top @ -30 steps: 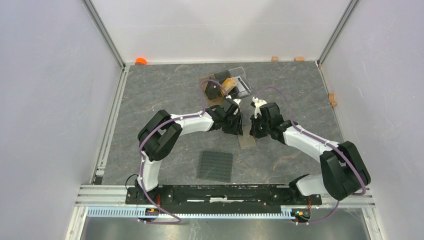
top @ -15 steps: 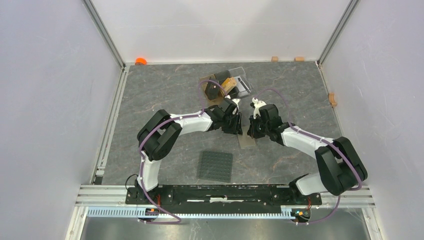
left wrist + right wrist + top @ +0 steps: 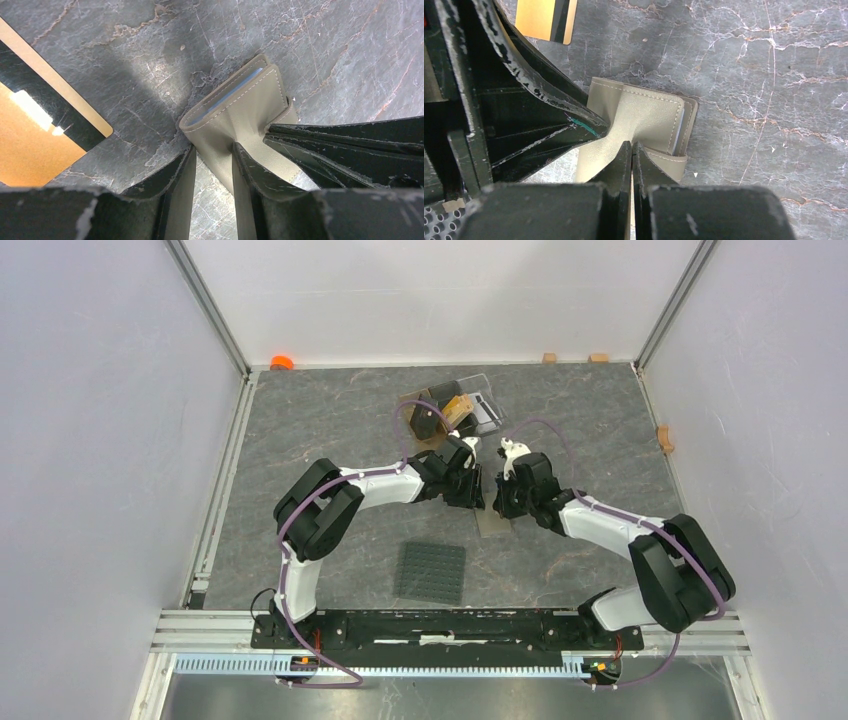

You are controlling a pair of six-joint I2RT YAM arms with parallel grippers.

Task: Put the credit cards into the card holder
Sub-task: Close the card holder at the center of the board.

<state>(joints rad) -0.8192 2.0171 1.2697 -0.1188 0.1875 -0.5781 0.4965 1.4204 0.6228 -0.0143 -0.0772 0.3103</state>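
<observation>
Matt, smooth leather-like skin with stitched edges on card holder (image 3: 240,107). Glossy plastic, glare spots, on gold card (image 3: 25,150). Dull, veined stone-look finish on table (image 3: 125,50).

Holder (image 3: 240,105) — olive-taupe, pale stitching, perhaps a bluish pocket edge. Card (image 3: 40,120), left of frame — gold-orange, black stripe. Table (image 3: 125,60): grey, veined marble pattern.

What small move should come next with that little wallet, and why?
Probably lift the cover to open it. The card holder lies folded shut, the left gripper is open at its edge, the right gripper pinches its top flap, and the gold card lies outside, beside it.
</observation>
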